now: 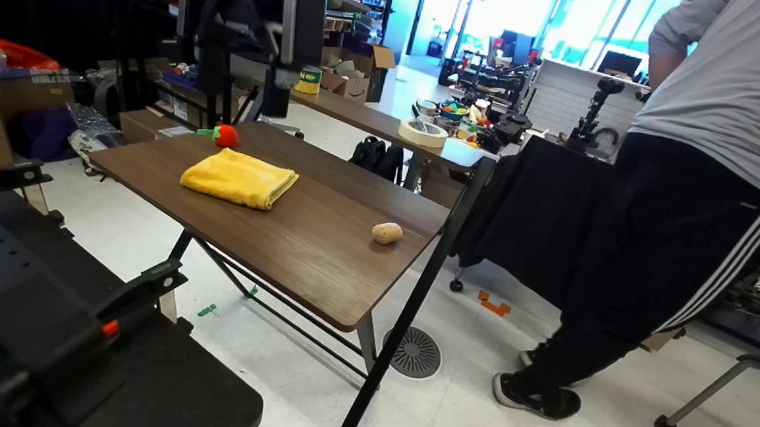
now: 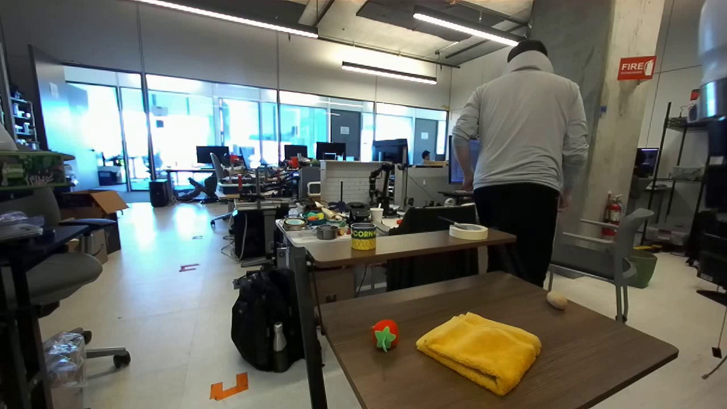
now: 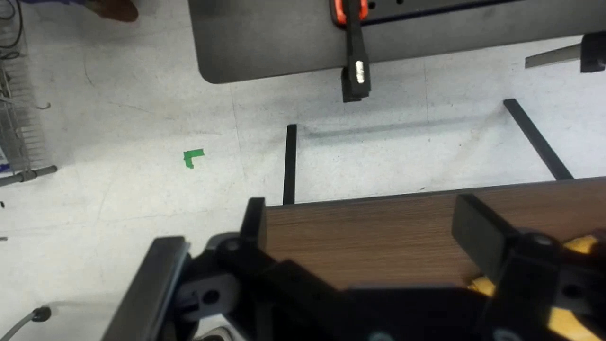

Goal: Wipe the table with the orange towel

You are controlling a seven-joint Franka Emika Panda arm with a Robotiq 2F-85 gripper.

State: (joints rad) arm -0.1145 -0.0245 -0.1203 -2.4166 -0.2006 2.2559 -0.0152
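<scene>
A folded yellow-orange towel [image 1: 239, 177] lies flat on the brown wooden table [image 1: 324, 263] in both exterior views [image 2: 480, 351]. In the wrist view a bit of the towel [image 3: 568, 324] shows at the lower right, mostly hidden behind the gripper's right finger. My gripper [image 3: 360, 210] is open, with nothing between its fingers. It is above the table, near the long edge, with the towel off to its right in the wrist view. A dark, blurred part of the arm [image 1: 244, 14] hangs at the upper left in an exterior view.
A red toy tomato [image 2: 385, 334] with green leaves and a potato [image 1: 387, 233] lie on the table. A raised shelf [image 2: 409, 245] holds a corn can [image 2: 363, 236] and a tape roll [image 2: 468, 232]. A black bench [image 3: 265, 42] with clamps stands across a gap. A person [image 2: 519, 130] stands behind.
</scene>
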